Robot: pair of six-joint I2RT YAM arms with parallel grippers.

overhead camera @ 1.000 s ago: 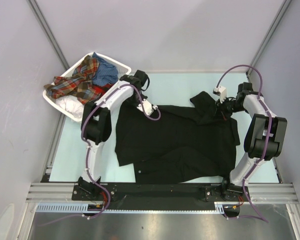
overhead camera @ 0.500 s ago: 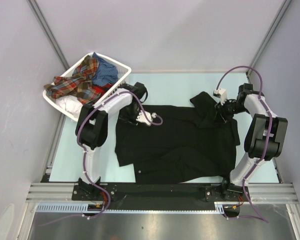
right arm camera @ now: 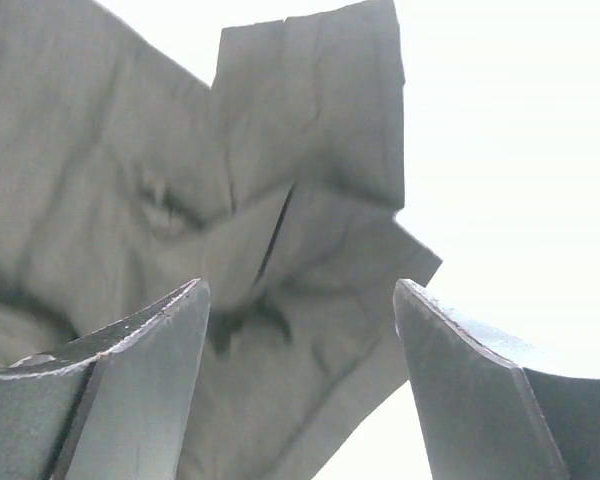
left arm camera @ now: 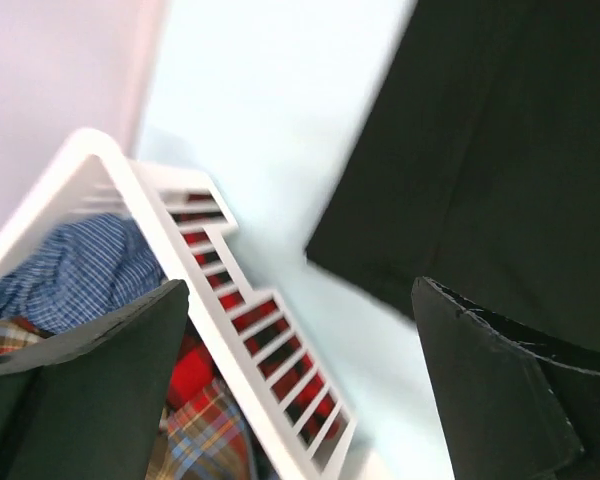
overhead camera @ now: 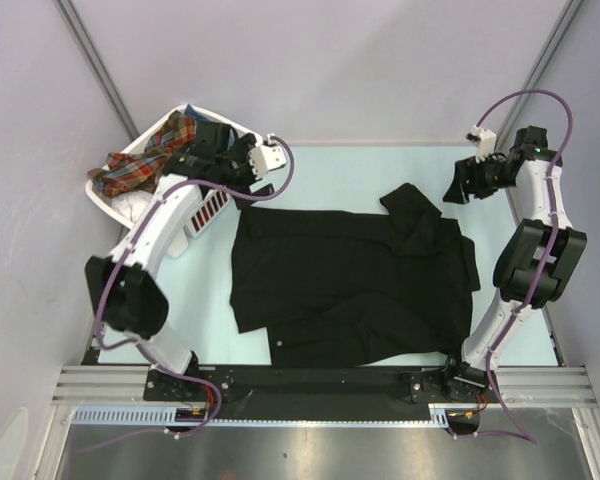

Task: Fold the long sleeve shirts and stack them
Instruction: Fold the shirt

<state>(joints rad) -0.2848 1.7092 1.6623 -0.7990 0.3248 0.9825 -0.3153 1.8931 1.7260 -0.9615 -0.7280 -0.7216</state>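
the black shirt (overhead camera: 350,285) lies spread on the table (overhead camera: 350,172), its long axis running 9 to 3 o'clock, with one sleeve folded back at its 1 o'clock corner. the left fingers (left arm camera: 100,380) are spread wide and hold nothing, hanging between the basket (overhead camera: 205,212) and the shirt's far left corner, which lies just beside them at 5 o'clock. the right fingers (right arm camera: 120,385) are also parted and empty, with the folded sleeve near them at 8 o'clock. the right arm looks the nearer to the cloth. a plaid shirt (overhead camera: 150,165) waits in the basket.
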